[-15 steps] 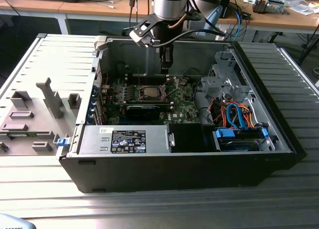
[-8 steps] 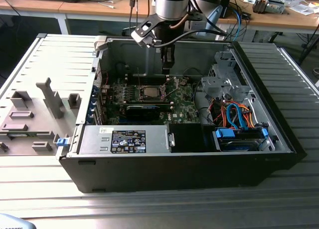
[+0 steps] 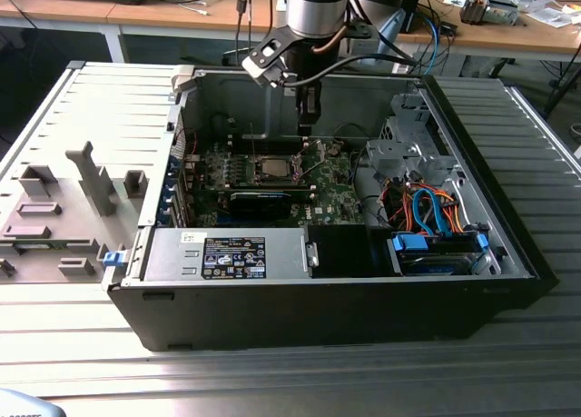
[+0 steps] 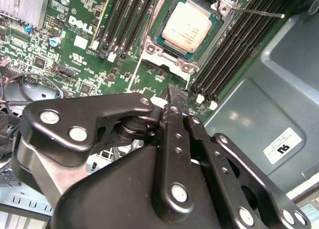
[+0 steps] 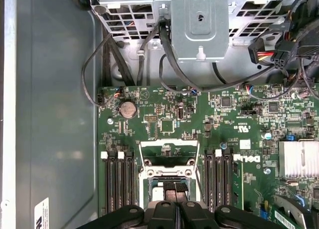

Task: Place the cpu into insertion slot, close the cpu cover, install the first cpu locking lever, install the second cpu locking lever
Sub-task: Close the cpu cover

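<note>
The cpu (image 4: 188,27) sits in the insertion slot (image 4: 150,48) on the green board (image 4: 75,49) — shiny side up. The end effector (image 4: 174,97) hangs near it — fingers pressed together, holding nothing.

The arm (image 3: 318,4) is seen as a silver-grey cylinder with a dark band. The gripper (image 4: 175,97) is built of glossy black links pinned by silver rivets. Black cables (image 3: 392,49) are looped from the wrist, where a pale bracket (image 3: 266,61) is bolted.

Bright, even light — perhaps slight glare
</note>
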Robot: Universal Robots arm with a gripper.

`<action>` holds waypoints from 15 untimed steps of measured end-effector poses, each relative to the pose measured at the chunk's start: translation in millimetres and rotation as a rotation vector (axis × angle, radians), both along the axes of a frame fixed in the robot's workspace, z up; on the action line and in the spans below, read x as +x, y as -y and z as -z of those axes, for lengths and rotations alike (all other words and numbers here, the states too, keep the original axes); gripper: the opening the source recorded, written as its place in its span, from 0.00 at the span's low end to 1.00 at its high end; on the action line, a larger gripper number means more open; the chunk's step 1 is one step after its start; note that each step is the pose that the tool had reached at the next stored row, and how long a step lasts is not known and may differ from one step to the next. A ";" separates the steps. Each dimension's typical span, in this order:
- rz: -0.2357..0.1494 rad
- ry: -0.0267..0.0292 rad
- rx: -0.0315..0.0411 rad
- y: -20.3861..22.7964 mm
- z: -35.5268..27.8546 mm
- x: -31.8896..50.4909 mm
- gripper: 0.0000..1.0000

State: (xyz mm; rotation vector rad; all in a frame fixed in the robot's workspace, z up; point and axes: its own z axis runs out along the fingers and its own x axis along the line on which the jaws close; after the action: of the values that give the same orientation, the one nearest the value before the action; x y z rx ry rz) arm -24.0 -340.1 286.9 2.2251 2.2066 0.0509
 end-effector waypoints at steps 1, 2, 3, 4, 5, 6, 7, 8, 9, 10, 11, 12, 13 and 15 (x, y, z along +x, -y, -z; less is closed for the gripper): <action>0.000 0.0000 -0.0001 0.0 0.0 0.3 0.11; 0.000 0.0000 -0.0001 0.0 0.1 0.8 0.11; 0.000 0.0000 0.0000 0.0 0.2 1.3 0.11; 0.000 0.0000 0.0000 0.0 0.2 1.7 0.11; 0.000 0.0000 0.0000 0.0 0.3 2.1 0.11; 0.000 -0.0001 -0.0001 0.0 0.3 2.5 0.11; 0.000 0.0000 0.0000 0.0 0.4 3.1 0.11; 0.000 0.0000 0.0000 0.0 0.5 3.8 0.11; 0.000 0.0000 -0.0001 0.0 0.6 4.5 0.11; 0.000 0.0000 -0.0001 0.0 0.7 5.1 0.11; 0.000 0.0000 -0.0001 0.0 0.8 5.6 0.11; 0.000 -0.0001 -0.0001 0.0 0.8 6.1 0.11; 0.000 0.0000 -0.0001 0.0 0.9 6.7 0.11; 0.000 0.0000 -0.0001 0.0 1.1 7.6 0.11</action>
State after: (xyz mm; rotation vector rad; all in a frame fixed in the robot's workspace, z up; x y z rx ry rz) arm -16.4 -340.1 285.8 2.2250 2.2066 0.0508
